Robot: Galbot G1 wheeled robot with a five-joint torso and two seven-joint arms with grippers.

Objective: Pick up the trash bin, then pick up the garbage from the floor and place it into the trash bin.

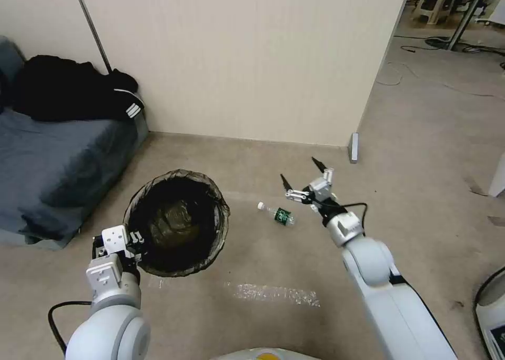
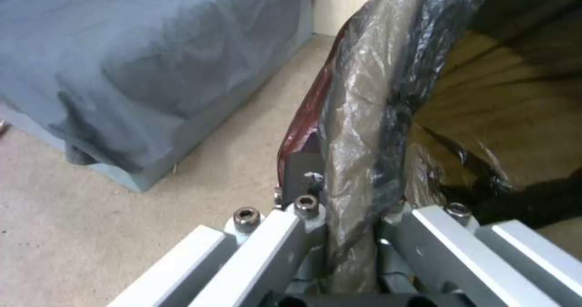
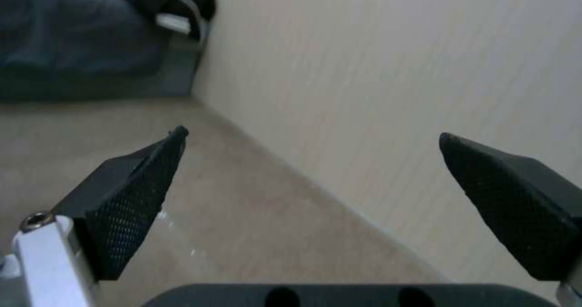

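The trash bin [image 1: 158, 268], a round bucket lined with a dark bag, is at the lower left of the head view. My left gripper [image 1: 138, 242] is shut on its near rim. In the left wrist view the fingers [image 2: 303, 239] clamp the bag-covered rim [image 2: 358, 116] from both sides. One piece of garbage, a clear plastic bottle [image 1: 278, 214] with a green label, lies on the floor right of the bin. My right gripper [image 1: 301, 170] hovers open just beyond and right of the bottle. Its black pads [image 3: 133, 193] stand wide apart with nothing between them.
A grey-blue sofa [image 1: 52, 165] with a heap of black clothing [image 1: 68, 94] fills the left side. A beige partition wall [image 1: 236, 60] runs behind, ending at a metal foot [image 1: 353, 147]. Cables [image 1: 436, 44] lie on the open floor at the far right.
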